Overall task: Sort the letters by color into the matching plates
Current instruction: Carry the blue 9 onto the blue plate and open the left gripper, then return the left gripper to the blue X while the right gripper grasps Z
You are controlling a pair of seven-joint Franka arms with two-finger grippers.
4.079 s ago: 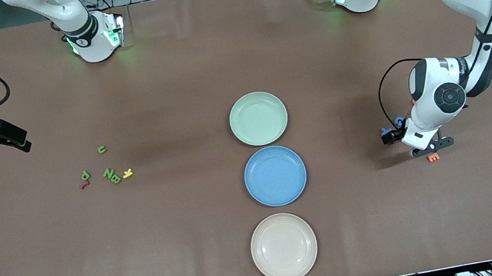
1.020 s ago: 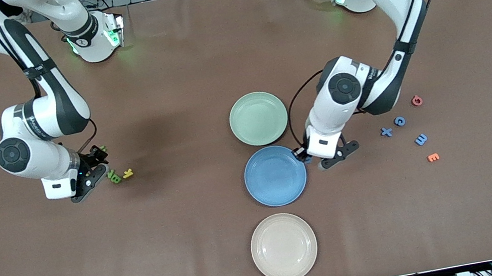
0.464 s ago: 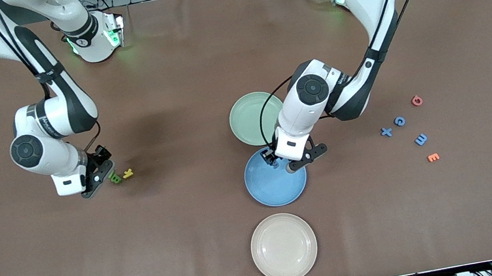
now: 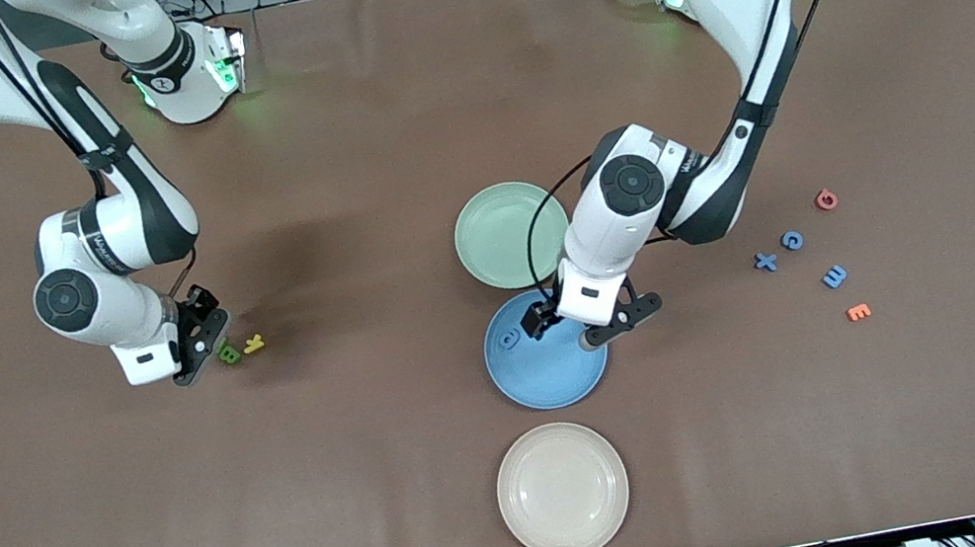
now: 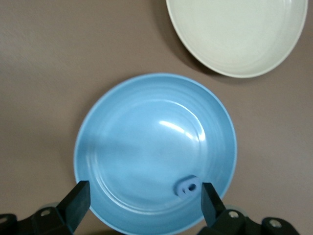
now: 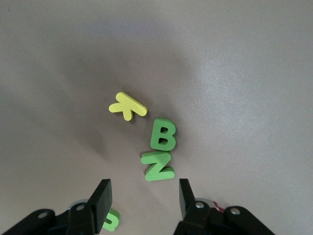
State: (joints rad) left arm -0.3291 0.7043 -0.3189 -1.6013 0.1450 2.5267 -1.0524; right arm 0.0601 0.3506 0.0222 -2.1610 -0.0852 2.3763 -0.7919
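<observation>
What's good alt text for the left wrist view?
A small blue letter lies in the blue plate on the brown table, just under the open left gripper. Part of the cream plate shows at the frame's edge.

A green B (image 6: pixel 163 134) reads clean on the brown table (image 6: pixel 234 58), and a green N (image 6: pixel 158 166) lies touching it, seen sideways so it looks like a Z. Just beside them sits a yellow K (image 6: pixel 127 106). Toward the left arm's end of the table: a blue X (image 4: pixel 765 262), a blue C (image 4: pixel 792 240), a blue E (image 4: pixel 834 276), an orange E (image 4: pixel 858 311) and a red G (image 4: pixel 826 200). The blue letter (image 5: pixel 186 186) in the blue plate (image 5: pixel 122 147) can't be read.
</observation>
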